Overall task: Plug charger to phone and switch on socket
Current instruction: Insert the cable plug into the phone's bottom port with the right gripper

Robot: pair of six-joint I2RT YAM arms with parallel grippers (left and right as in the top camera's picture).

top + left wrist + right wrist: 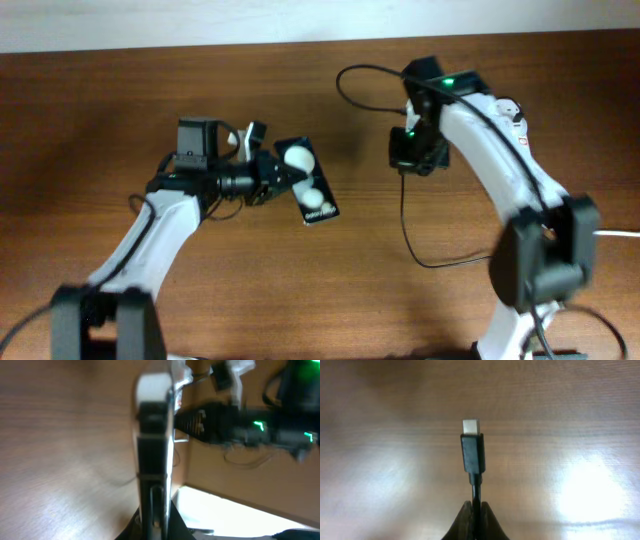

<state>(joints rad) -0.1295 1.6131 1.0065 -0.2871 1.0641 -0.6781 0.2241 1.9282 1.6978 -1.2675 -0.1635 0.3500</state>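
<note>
My left gripper (pixel 280 182) is shut on the phone (pixel 308 182), a black slab with two white glare spots, and holds it above the table. In the left wrist view the phone (pixel 152 455) shows edge-on between the jaws (pixel 155 522). My right gripper (pixel 413 160) is shut on the charger cable (pixel 404 225), to the right of the phone. In the right wrist view the black connector (pixel 471 450) with its metal tip sticks out beyond the jaws (pixel 476 510). The charger's white plug is out of view, and the socket shows partly behind the right arm.
The black cable loops behind the right arm and trails across the wooden table (pixel 100 120) toward the front right. A white cord (pixel 622 233) shows at the right edge. The right arm with green lights (pixel 257 425) shows beyond the phone.
</note>
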